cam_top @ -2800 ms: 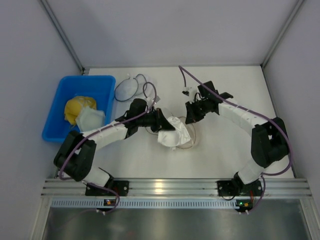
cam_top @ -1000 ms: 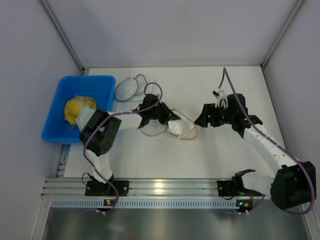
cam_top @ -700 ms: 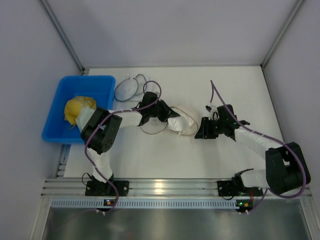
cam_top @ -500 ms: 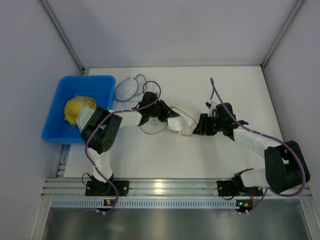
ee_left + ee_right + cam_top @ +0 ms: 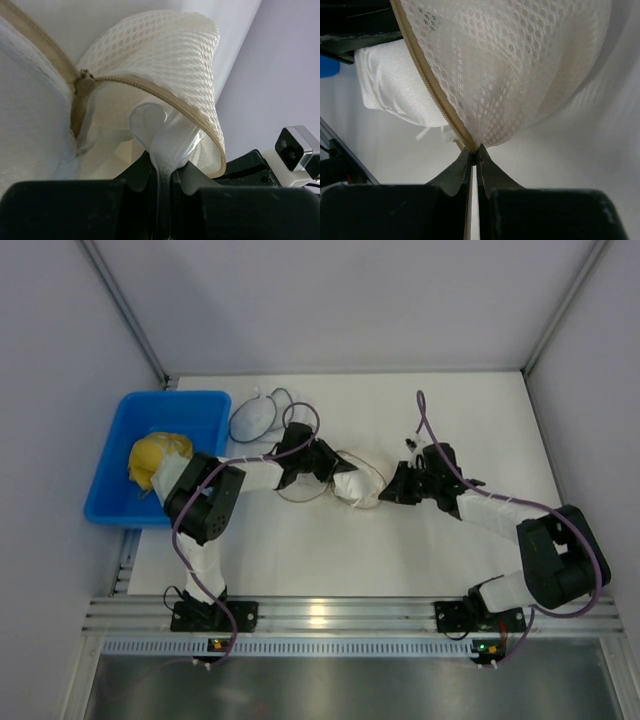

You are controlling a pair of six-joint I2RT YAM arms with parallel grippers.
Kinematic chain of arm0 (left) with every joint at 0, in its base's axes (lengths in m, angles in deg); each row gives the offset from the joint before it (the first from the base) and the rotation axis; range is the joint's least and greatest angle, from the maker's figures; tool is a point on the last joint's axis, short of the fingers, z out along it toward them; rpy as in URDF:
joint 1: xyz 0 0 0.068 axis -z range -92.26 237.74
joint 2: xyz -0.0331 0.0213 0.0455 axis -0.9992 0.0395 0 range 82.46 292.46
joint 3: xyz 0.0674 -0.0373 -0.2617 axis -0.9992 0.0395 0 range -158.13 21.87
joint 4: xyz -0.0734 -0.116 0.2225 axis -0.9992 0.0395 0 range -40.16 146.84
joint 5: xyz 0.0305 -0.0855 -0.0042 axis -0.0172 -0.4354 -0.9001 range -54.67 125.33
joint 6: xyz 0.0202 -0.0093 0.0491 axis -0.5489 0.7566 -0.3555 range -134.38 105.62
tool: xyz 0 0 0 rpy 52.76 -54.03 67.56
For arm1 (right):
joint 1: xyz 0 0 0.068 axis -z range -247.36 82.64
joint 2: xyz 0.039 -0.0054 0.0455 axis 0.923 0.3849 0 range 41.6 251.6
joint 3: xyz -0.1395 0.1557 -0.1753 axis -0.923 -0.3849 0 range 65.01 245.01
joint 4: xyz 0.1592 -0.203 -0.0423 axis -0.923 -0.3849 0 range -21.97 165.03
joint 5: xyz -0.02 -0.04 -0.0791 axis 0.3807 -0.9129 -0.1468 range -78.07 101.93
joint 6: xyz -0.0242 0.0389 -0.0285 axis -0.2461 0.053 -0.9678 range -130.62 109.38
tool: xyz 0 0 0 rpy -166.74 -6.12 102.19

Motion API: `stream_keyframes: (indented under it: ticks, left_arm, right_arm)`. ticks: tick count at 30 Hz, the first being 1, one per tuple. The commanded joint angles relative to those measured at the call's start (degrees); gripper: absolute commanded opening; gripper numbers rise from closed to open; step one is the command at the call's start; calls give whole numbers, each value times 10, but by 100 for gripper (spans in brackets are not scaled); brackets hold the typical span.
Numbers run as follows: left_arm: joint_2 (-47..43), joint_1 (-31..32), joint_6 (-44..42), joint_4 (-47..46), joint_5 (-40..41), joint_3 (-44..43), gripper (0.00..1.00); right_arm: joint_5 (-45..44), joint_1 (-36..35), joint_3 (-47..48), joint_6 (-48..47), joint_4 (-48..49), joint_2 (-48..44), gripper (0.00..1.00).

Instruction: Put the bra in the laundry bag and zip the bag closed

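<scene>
right gripper [image 5: 474, 150] newly onto laundry bag [image 5: 520, 65] rim

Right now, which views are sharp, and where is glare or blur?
Top external: even soft light, a glare patch on the metal rail. Left wrist: the laundry bag mesh is sharp, the left fingers dark and soft. Right wrist: mesh sharp, the table behind blurred, shadowed.
</scene>
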Motion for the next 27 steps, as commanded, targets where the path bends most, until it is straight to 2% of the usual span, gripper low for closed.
stream_keyframes:
  ticks: [1,8,13,15,17,19,21,23,24,25,27]
  left_arm:
    - [0,-3,24,-31,2,-29,0]
    - [5,5,30,-15,13,-51,0]
    - [31,46,-45,65,55,-76,0]
    - [39,56,-86,87,74,-76,0]
    - [39,69,-123,147,103,-83,2]
    - [33,74,-174,203,143,-86,11]
    - [20,74,-214,217,159,-79,28]
    - [10,72,-239,219,144,-68,37]
    - [-4,70,-263,219,135,-70,49]
    - [-12,70,-276,219,124,-72,55]
    - [-40,70,-300,219,98,-81,63]
  right_arm:
    - [40,-24,-8,72,75,-10,0]
    - [91,-87,-63,265,183,-25,0]
    - [106,-94,-51,339,255,-10,0]
    - [110,-91,-44,344,256,-12,0]
    - [119,-84,-49,354,258,-22,0]
    - [123,-67,-55,348,245,-37,0]
    - [125,-48,-67,339,229,-47,0]
    - [132,-39,-72,321,213,-57,0]
    - [132,-37,-74,316,202,-61,0]
    - [132,-35,-75,303,195,-65,0]
    - [131,-36,-78,290,179,-70,0]
